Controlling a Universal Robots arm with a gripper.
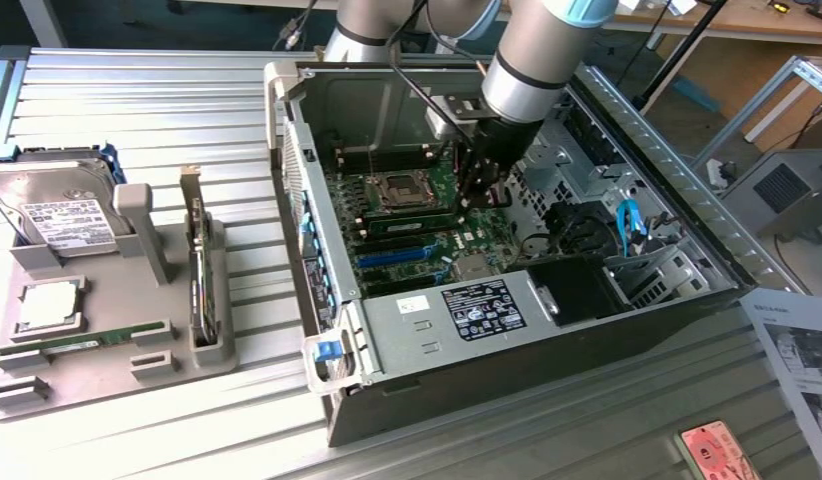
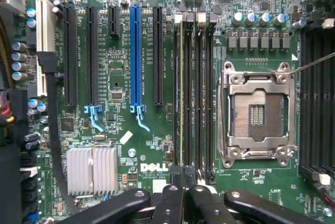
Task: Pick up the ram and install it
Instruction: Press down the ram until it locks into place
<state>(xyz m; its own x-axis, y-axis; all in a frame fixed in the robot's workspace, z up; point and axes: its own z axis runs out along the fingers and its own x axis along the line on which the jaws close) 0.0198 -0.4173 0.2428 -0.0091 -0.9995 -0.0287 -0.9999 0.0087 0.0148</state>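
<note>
A ribbed silver metal tabletop (image 1: pixel 184 110) carries an open black-and-silver computer case (image 1: pixel 518 330) at the middle. On the exterior view's left lies a grey moulded parts tray (image 1: pixel 104 350). At the near right lie a white printed sheet (image 1: pixel 801 350) and a small red card (image 1: pixel 715 448).

arm (image 1: pixel 531 60) runs off the top edge, gripper (image 1: pixel 481 190) tip buried in the case (image 1: pixel 518 330), booklet (image 1: pixel 798 350) cut off lower right

Silver-grey arm (image 1: pixel 529 62) w/ blue joint ring, black hand (image 2: pixel 184 199).
</note>
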